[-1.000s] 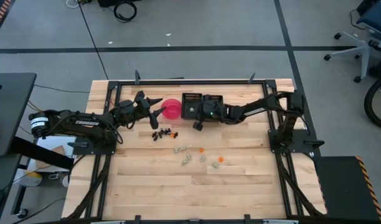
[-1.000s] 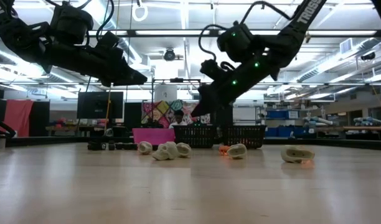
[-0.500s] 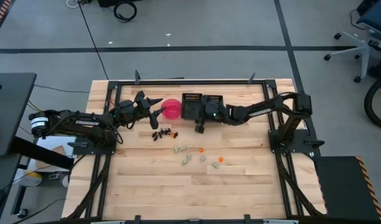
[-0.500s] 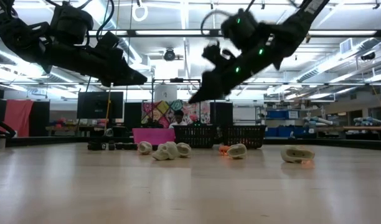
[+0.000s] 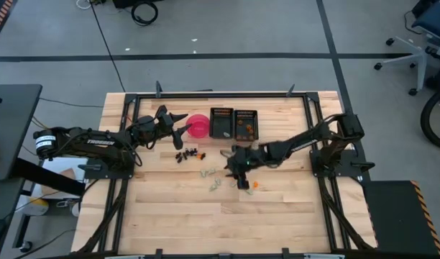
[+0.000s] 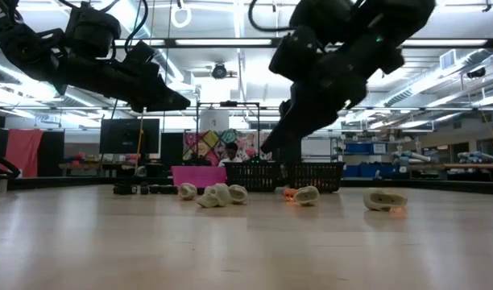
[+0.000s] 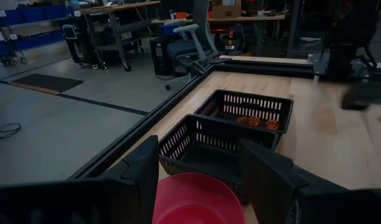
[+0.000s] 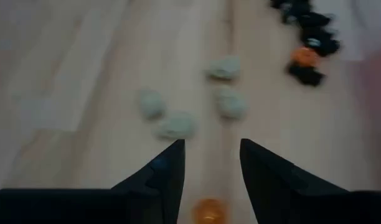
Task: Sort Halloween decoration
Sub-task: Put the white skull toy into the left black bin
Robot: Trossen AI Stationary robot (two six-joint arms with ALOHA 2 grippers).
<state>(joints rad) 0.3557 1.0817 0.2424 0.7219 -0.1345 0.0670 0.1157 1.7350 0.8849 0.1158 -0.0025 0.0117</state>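
- Pale greenish-white trinkets point(image 8: 174, 125), bright orange trinket point(image 8: 208, 209), dark brown-black trinkets point(image 5: 188, 154)
- Pink round bowl point(image 5: 198, 126)
- Black slotted rectangular trays point(image 5: 234, 124)
- Light wooden plank table point(image 5: 277, 216)

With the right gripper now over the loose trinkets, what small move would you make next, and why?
Probably lower the right gripper onto the orange piece just below its open fingers: nothing is held, and orange pieces already sit in one black tray.

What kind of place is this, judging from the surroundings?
Probably a robotics lab or workshop: a framed wooden table on a grey floor, office chairs, and shelving with blue bins under ceiling strip lights.
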